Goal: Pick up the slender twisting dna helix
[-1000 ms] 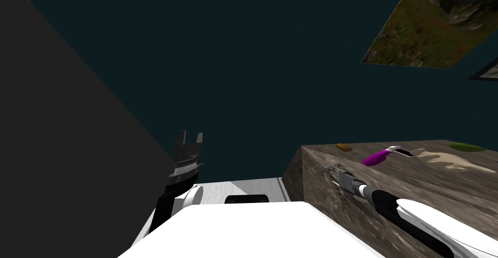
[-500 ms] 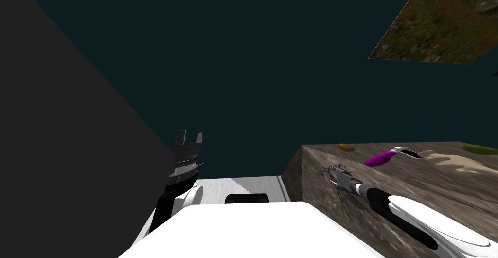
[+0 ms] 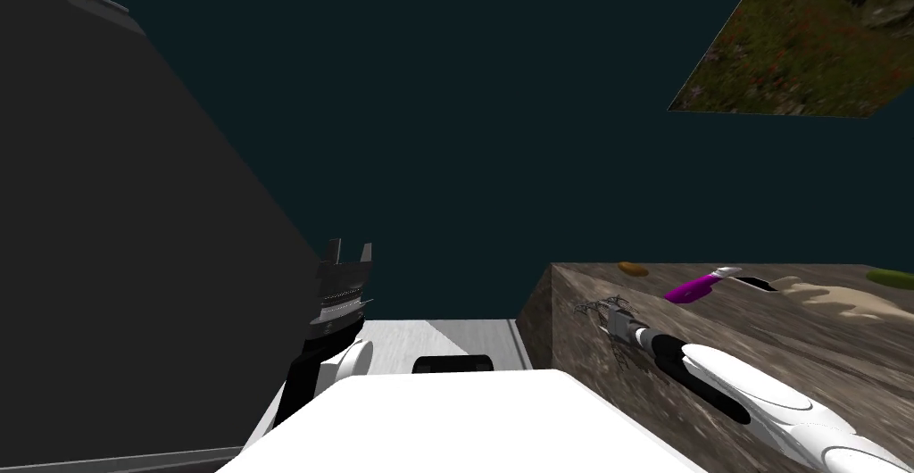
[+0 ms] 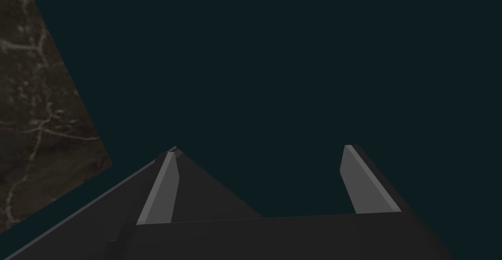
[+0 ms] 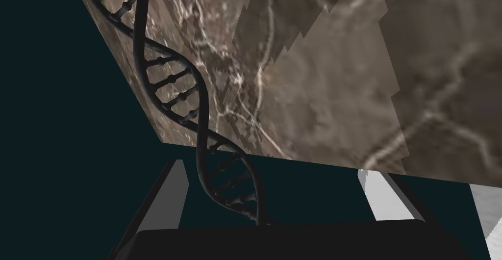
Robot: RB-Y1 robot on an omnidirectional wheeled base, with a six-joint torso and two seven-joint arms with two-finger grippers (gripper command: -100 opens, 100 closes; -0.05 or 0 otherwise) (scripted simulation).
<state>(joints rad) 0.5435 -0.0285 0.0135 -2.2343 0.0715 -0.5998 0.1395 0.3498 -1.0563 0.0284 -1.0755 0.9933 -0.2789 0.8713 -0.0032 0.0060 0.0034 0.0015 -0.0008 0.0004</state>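
Note:
The dna helix [image 5: 171, 83] is a thin dark twisted ladder lying on the brown veined table [image 5: 318, 75]. Its lower end runs between the fingers of my right gripper [image 5: 269, 166], closer to one finger [image 5: 169, 193] and touching neither. That gripper is open. In the head view the helix [image 3: 594, 305] is a wiry tangle near the table's left corner, with my right gripper [image 3: 616, 320] at it. My left gripper [image 3: 349, 249] is raised off to the left, away from the table, and its fingers [image 4: 162, 188] stand open and empty.
Further back on the table [image 3: 803, 334] lie a purple item with a white tip [image 3: 694, 289], a small orange lump [image 3: 632, 269], a beige hand-shaped thing [image 3: 830, 296] and a green piece [image 3: 893, 277]. A dark slab [image 3: 134, 227] rises on the left.
My right arm has slid a little toward the table's left corner, and the helix's end shows slightly further left with it. The head view has shifted a bit. The left arm has stayed still.

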